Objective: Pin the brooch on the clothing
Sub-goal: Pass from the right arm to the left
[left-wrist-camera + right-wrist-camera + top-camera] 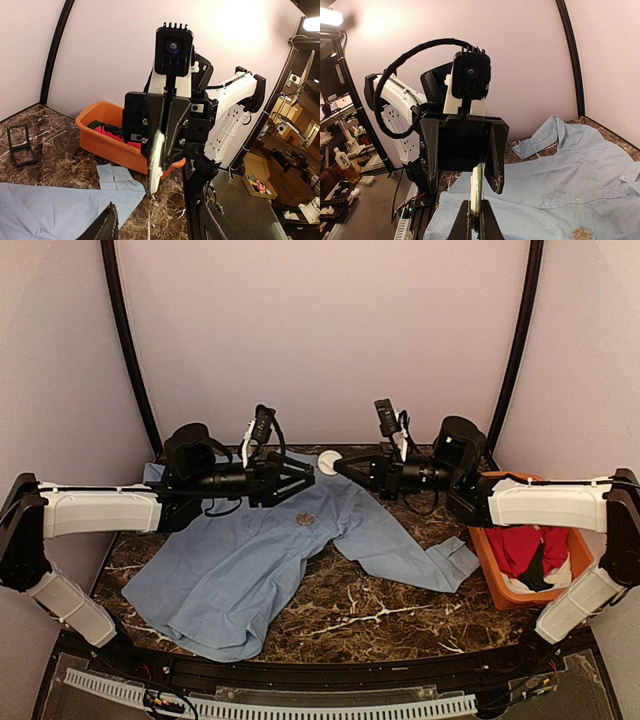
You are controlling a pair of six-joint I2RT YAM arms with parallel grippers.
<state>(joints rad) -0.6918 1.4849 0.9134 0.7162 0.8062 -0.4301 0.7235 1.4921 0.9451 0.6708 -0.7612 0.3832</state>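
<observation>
The light blue shirt lies spread flat on the marble table, collar at the back; it also shows in the right wrist view. My right gripper is held above the shirt's upper part, shut on a round white brooch. The right wrist view shows the brooch edge-on, white with a green face, between my fingers. My left gripper faces it a short way off, jaws half open and empty. The left wrist view shows the brooch in the right gripper.
A small brown round spot lies on the shirt below the grippers. An orange bin with a red garment stands at the right. A small black stand sits on the table. Curtain walls close the back and sides.
</observation>
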